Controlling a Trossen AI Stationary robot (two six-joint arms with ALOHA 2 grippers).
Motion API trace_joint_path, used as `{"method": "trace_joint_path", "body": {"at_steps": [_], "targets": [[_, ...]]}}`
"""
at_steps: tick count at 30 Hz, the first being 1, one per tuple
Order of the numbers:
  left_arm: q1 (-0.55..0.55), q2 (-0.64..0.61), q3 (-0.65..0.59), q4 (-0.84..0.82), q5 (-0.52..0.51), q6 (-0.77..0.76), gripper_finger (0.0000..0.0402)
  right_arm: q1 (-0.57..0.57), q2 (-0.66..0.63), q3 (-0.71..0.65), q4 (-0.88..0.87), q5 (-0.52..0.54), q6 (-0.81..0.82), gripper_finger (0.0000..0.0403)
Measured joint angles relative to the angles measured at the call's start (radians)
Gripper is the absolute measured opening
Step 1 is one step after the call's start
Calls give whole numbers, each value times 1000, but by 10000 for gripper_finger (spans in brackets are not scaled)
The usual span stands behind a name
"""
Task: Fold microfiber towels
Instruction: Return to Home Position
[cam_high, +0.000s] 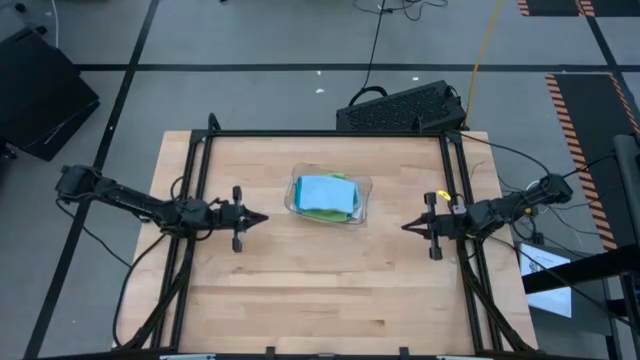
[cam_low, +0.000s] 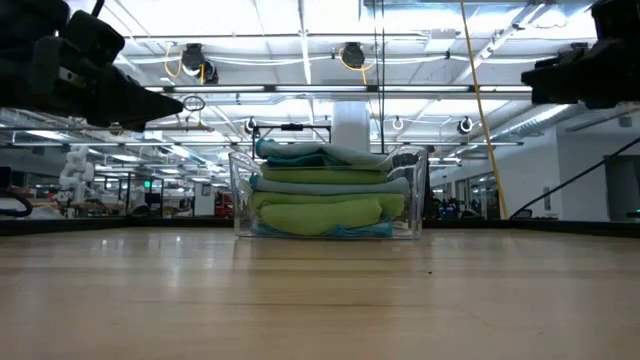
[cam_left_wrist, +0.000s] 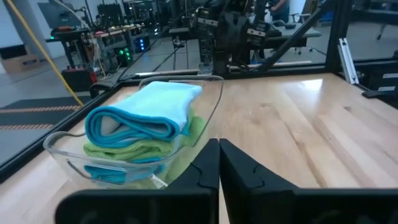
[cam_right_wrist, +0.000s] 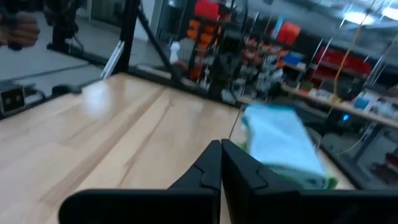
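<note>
Pale wooden table (cam_high: 300, 300) inside a black frame (cam_high: 330, 134), wide brightly lit workshop beyond. At the table's middle, microfiber towels (cam_high: 326, 195) folded and stacked in a clear tray (cam_high: 364, 186): light blue on top, lime green and blue layers beneath. Reach slightly above the tray's rim. Off to one side, well apart from the tray, left gripper (cam_high: 258, 217), fingers pressed together on nothing, aimed at the stack. Opposite, right gripper (cam_high: 408, 226), likewise closed and empty. Hang above the wood, touching neither tray nor cloth.
</note>
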Motion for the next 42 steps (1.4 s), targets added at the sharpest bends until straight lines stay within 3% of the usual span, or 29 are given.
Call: {"method": "trace_joint_path", "body": {"at_steps": [9,17,24,31,35,42], "targets": [[24,0,0,5,47,5,10,0,-121,-12,-28,0,-68,0],[45,0,1,3,48,2,10,-25,-123,-31,-33,-57,-89,0],[73,0,1,0,47,14,4,-200,-122,-32,-31,-187,-113,0],[102,0,1,-15,47,14,4,-433,-122,-32,-22,-361,-46,0],[103,0,1,-30,47,0,7,-507,-122,-32,-36,-430,7,0],[103,0,1,-31,43,-9,4,-524,-121,-32,-54,-381,92,0]]}}
